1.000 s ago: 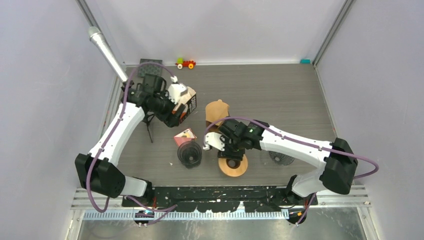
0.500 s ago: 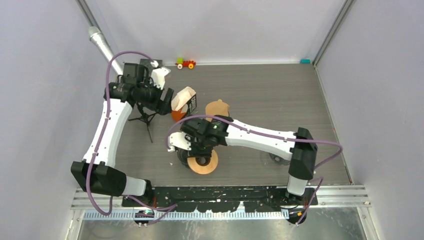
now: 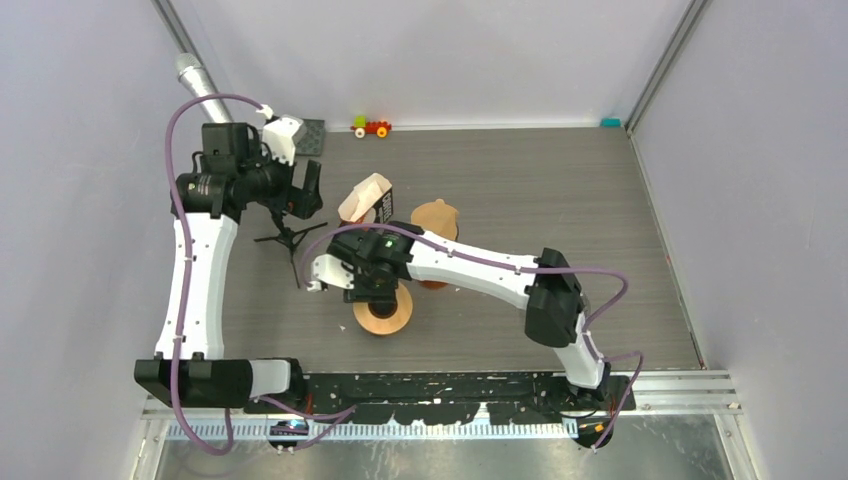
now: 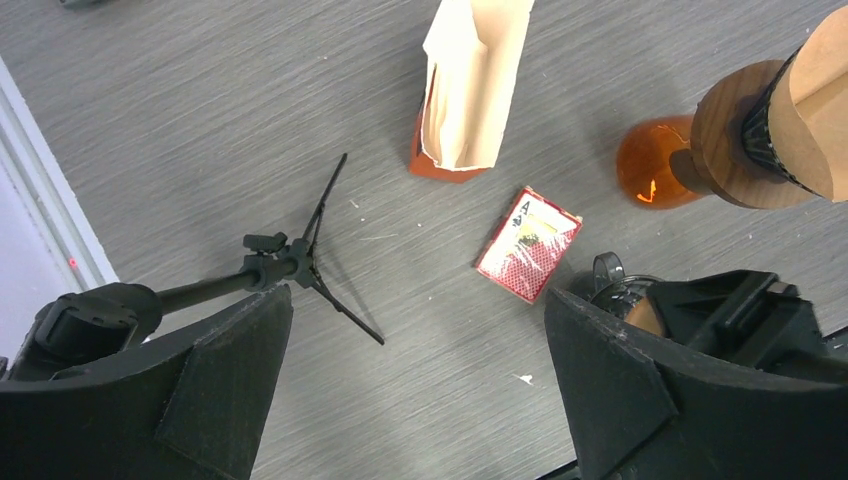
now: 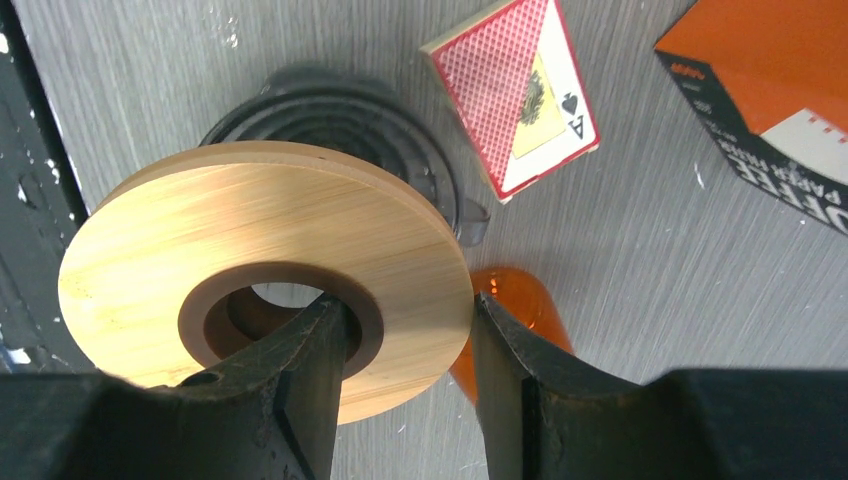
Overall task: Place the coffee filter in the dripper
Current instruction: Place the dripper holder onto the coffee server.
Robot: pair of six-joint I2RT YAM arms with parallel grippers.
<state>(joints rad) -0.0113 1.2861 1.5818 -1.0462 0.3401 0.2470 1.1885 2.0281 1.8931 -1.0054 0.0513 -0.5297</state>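
A stack of beige coffee filters (image 4: 470, 80) sticks out of an orange and black filter box (image 3: 383, 207), which also shows in the right wrist view (image 5: 770, 100). A black ribbed dripper (image 5: 340, 110) stands on the table; its handle shows in the left wrist view (image 4: 610, 275). My right gripper (image 3: 375, 290) is shut on a wooden ring (image 5: 260, 260), one finger through its hole, and holds it right over the black dripper. My left gripper (image 4: 420, 300) is open and empty, raised at the back left (image 3: 300, 190), apart from the filter box.
A red playing card (image 4: 528, 243) lies between the box and the black dripper. A second dripper with a brown filter (image 3: 435, 215) stands on an orange glass base (image 4: 650, 165). A small black tripod (image 4: 290, 265) stands at the left. A toy (image 3: 371, 127) sits at the back wall.
My right gripper has carried the wooden ring leftward, from right of the black dripper to over it. My left gripper has drawn back up and left, away from the filter box.
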